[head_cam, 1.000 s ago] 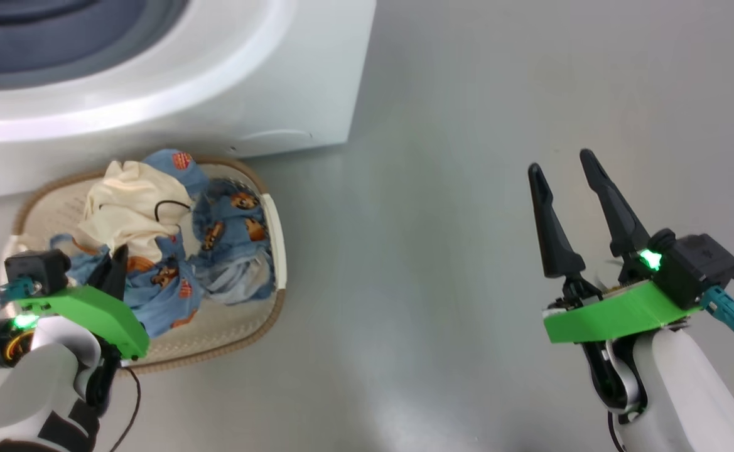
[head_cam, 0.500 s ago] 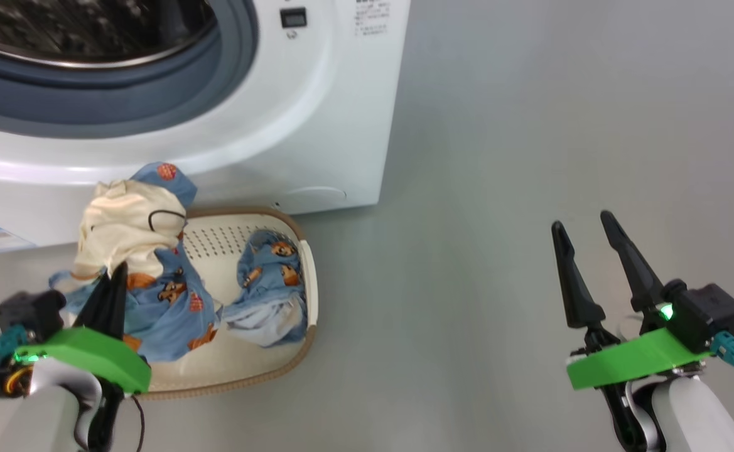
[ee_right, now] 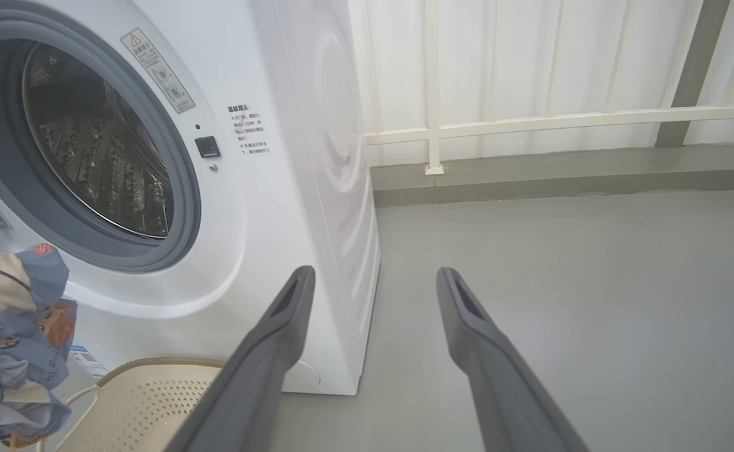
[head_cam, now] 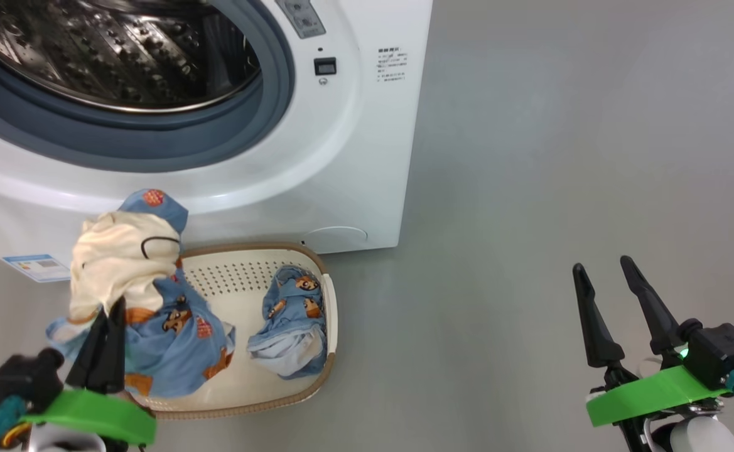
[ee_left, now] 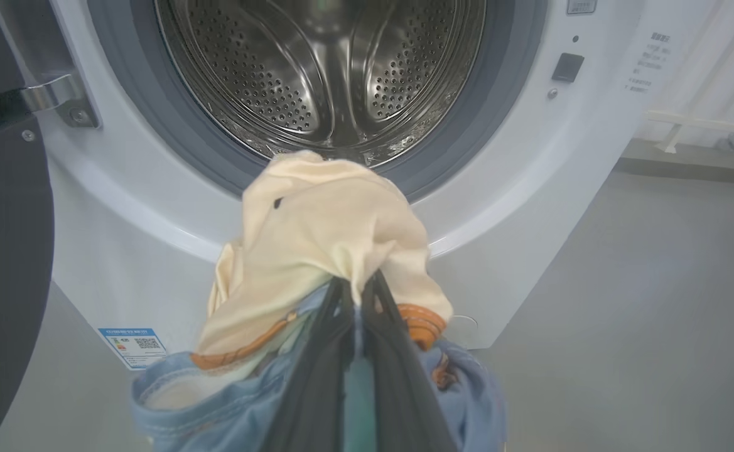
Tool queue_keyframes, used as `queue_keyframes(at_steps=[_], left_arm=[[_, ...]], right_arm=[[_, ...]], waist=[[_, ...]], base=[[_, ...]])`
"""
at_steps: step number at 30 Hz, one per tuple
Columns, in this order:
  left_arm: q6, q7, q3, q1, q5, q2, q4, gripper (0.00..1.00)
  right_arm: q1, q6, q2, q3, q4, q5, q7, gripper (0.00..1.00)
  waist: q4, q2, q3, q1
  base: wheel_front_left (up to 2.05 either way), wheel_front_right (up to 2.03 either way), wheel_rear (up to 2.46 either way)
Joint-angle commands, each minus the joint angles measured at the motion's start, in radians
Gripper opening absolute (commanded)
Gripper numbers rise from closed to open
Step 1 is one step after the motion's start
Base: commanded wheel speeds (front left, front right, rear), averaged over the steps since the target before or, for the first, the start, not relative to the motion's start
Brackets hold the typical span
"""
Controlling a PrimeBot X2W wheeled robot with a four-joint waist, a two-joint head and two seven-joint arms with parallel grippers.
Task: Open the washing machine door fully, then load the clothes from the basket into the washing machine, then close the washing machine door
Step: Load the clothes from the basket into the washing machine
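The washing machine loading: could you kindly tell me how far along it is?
Done: the washing machine door stands open, and the drum looks empty. In hand: the left pincer is shut on a cream-and-blue bundle of clothes, held above the basket. Left: load that bundle and the blue garment lying in the basket, then close the door. The right pincer is open.

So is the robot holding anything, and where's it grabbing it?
The left gripper pinches the clothes at a bunched fold; the right gripper holds nothing.

Plain grey floor, slight sheen. At the back there's a white ribbed wall with a white rail across it, over a low grey kerb. The grey upright is maybe a post.
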Motion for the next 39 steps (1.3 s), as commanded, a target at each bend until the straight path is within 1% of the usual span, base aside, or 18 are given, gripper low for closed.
queue_keyframes(at_steps=[1,13,18,23,27,31,37,39], left_arm=[[0.008,-0.011,0.052,0.018,0.015,0.021,-0.054,0.00],[0.019,-0.011,0.144,0.197,0.072,-0.045,-0.300,0.00],[0.020,-0.011,0.150,0.225,0.084,-0.061,-0.344,0.00],[0.015,-0.011,0.156,0.210,0.081,-0.065,-0.352,0.00],[0.006,-0.011,0.160,0.161,0.073,-0.067,-0.329,0.00],[-0.001,-0.011,0.160,0.086,0.077,-0.053,-0.286,0.00],[-0.007,0.005,0.147,-0.068,0.086,-0.015,-0.217,0.00],[-0.012,0.017,0.143,-0.156,0.087,0.011,-0.180,0.00]], right_arm=[[0.009,0.004,-0.012,0.013,-0.025,0.002,-0.005,1.00],[0.052,0.004,-0.014,-0.023,-0.035,0.001,-0.005,1.00],[0.061,0.004,-0.011,-0.033,-0.041,-0.001,-0.005,1.00],[0.054,0.004,-0.006,-0.033,-0.044,-0.002,-0.005,1.00],[0.039,0.004,0.001,-0.033,-0.046,-0.002,-0.005,1.00],[0.023,0.004,0.008,-0.029,-0.047,-0.003,-0.005,1.00],[-0.008,0.004,0.019,-0.023,-0.050,-0.006,-0.005,1.00],[-0.029,0.004,0.026,-0.019,-0.054,-0.007,-0.005,1.00]], waist=[[0.005,-0.0001,-0.010,0.0001],[0.015,-0.0001,-0.033,0.0001],[0.022,-0.0001,-0.030,0.0001],[0.022,-0.0001,-0.015,0.0001],[0.022,-0.0001,0.010,0.0001],[0.016,-0.0001,0.039,0.0001],[0.002,-0.0001,0.099,0.0001],[-0.011,-0.0001,0.134,0.0001]], base=[[0.00,0.00,0.00],[0.00,0.00,0.00],[0.00,0.00,0.00],[0.00,0.00,0.00],[0.00,0.00,0.00],[0.00,0.00,0.00],[0.00,0.00,0.00],[0.00,0.00,0.00]])
